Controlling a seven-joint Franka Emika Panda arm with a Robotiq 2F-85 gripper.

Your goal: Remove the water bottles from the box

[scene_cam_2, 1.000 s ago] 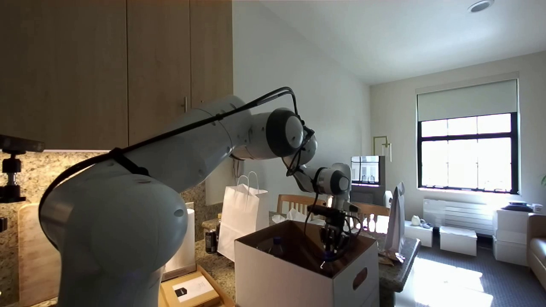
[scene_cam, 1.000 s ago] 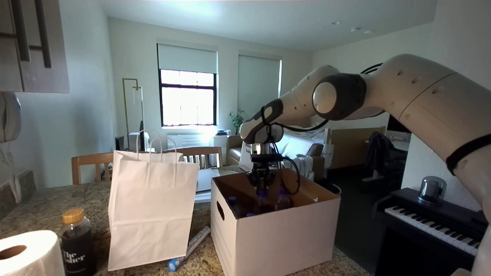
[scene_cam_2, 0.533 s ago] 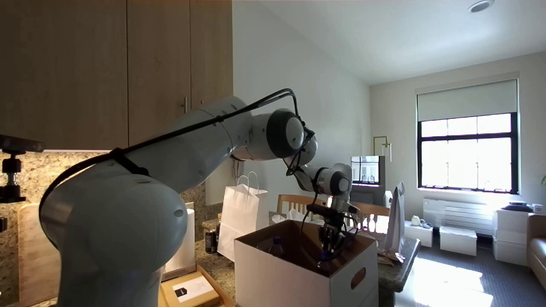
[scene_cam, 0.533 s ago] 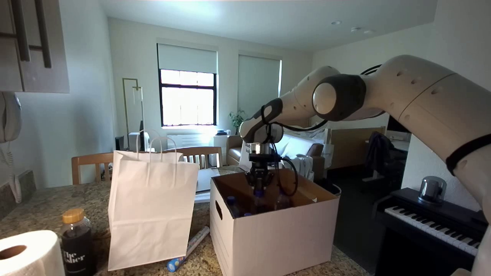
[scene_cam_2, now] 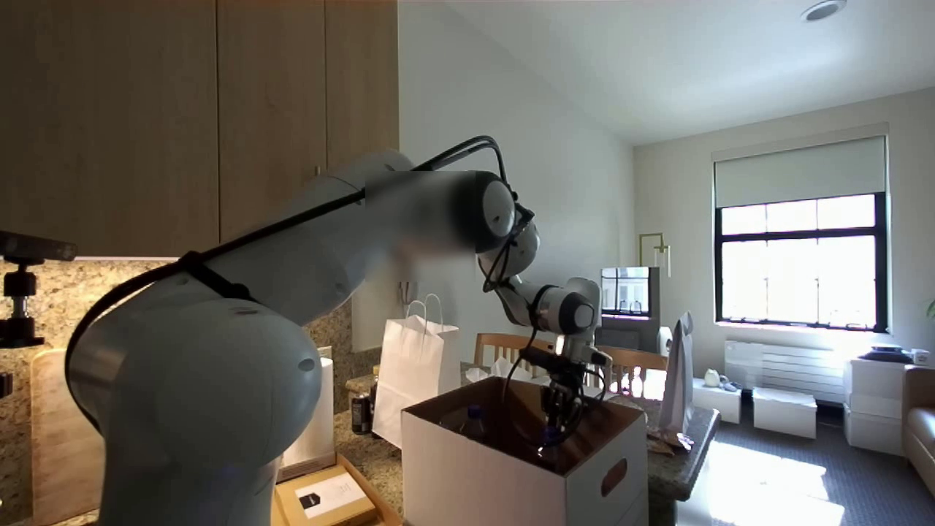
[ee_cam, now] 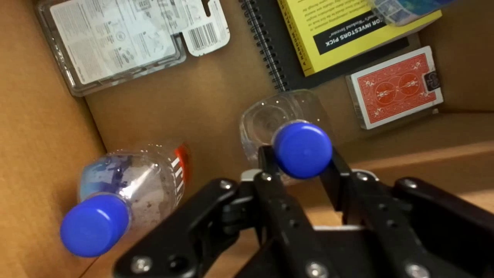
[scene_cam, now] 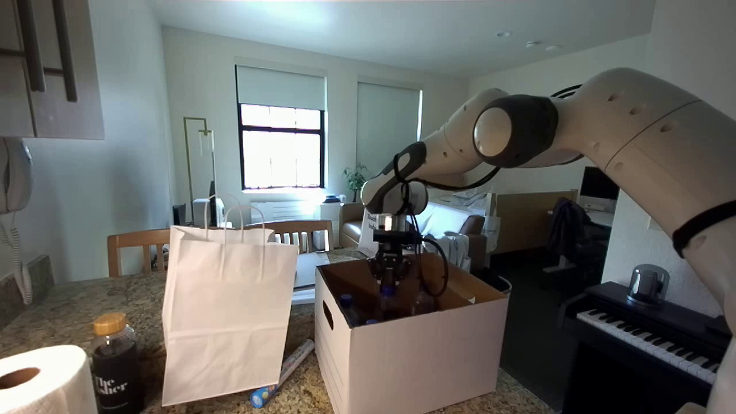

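The white cardboard box [scene_cam: 425,359] stands on the counter with its top uncovered. My gripper [ee_cam: 302,153] reaches down into it in both exterior views, shut on a clear water bottle [ee_cam: 303,148] by its blue cap. That bottle is inside the box; whether its base touches the floor I cannot tell. To the left in the wrist view, another clear water bottle [ee_cam: 94,226] leans near the box wall. More blue-capped bottles show in an exterior view: one [scene_cam: 346,301] by the hand hole, one cap [scene_cam: 371,322] at the near wall, one bottle [scene_cam: 423,302] beside the held one.
Inside the box lie a clear retail package [ee_cam: 115,44], a yellow book [ee_cam: 339,36], a spiral notebook [ee_cam: 278,63] and a red card pack [ee_cam: 397,87]. Outside stand a white paper bag [scene_cam: 230,328] and a dark-brown bottle [scene_cam: 115,371]; a tube [scene_cam: 284,371] lies between the bag and the box.
The gripper and the held bottle have shifted slightly to the left in the second exterior view. The upper arm has risen a little, and the box has been nudged very slightly.
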